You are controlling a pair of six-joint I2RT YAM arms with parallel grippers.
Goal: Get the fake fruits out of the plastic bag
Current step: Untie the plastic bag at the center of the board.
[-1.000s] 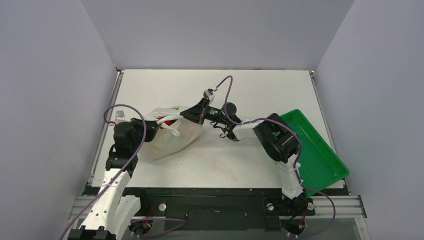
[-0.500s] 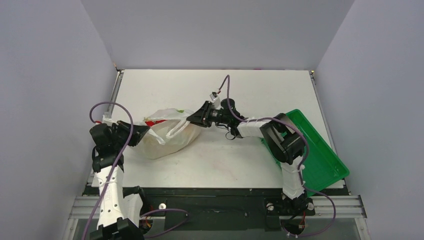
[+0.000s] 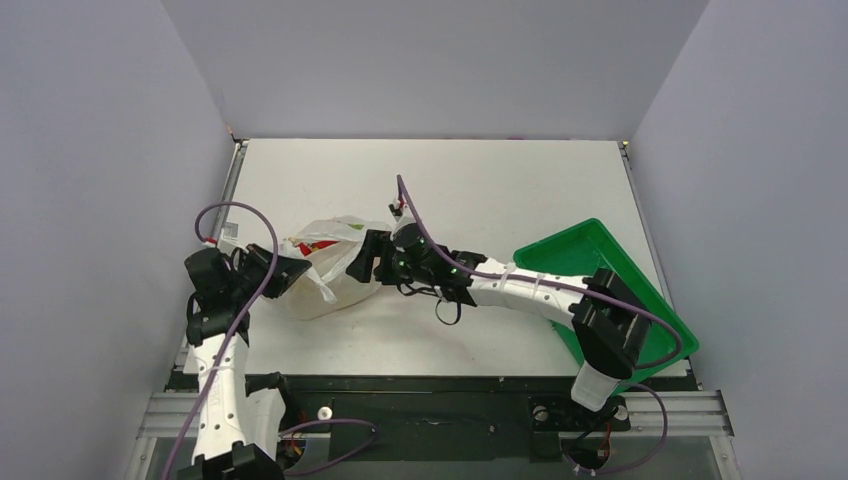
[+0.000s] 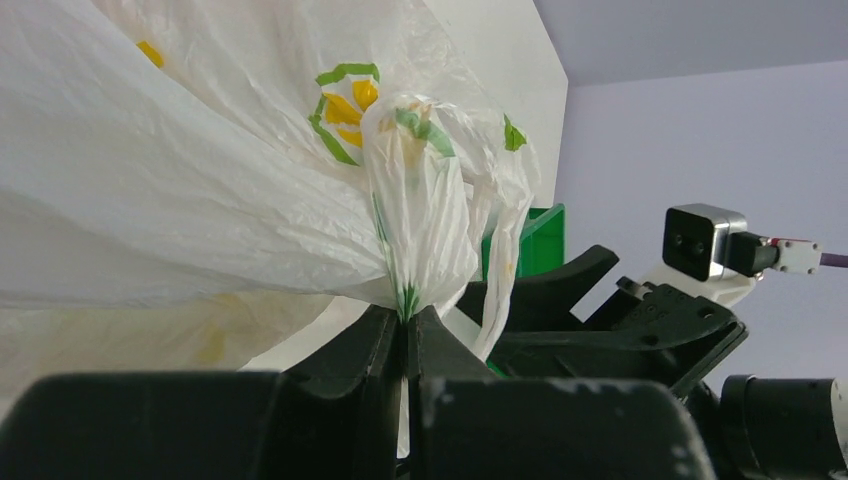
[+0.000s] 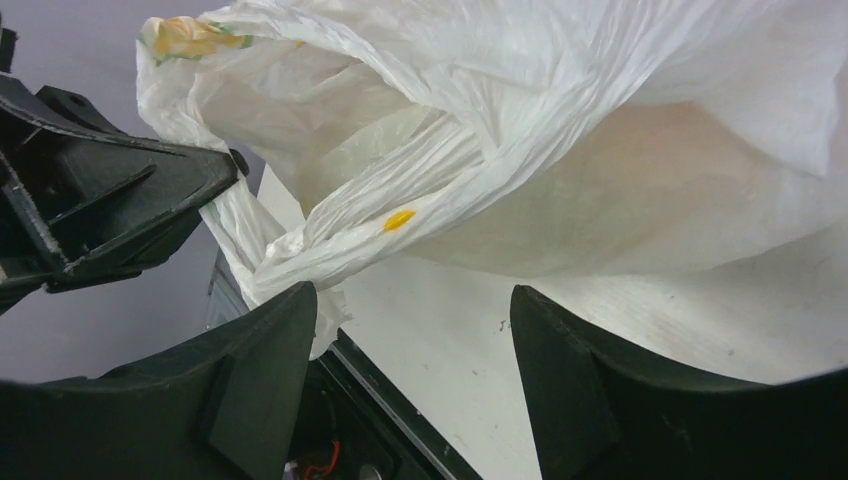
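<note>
White tabletop [image 3: 480,190] bears a crinkly translucent white plastic bag [image 3: 335,288], contents obscured; left gripper [image 4: 405,335] pinches it, right gripper [image 5: 410,300] gapes wide.

The plastic bag [image 3: 318,297] is thin, crinkled and translucent white, printed with small green and yellow marks. It rests as a slumped, rounded mound left of centre in the top view. In the left wrist view a gathered, twisted strip [image 4: 415,220] of its film stands upright at centre frame, pinched at its base between the closed fingers of the left gripper [image 4: 405,320], with slack wall spreading across the upper left. The fake fruits cannot be told apart — only a dim yellowish patch [image 4: 215,335] shows through the wall at lower left of that view.
</note>
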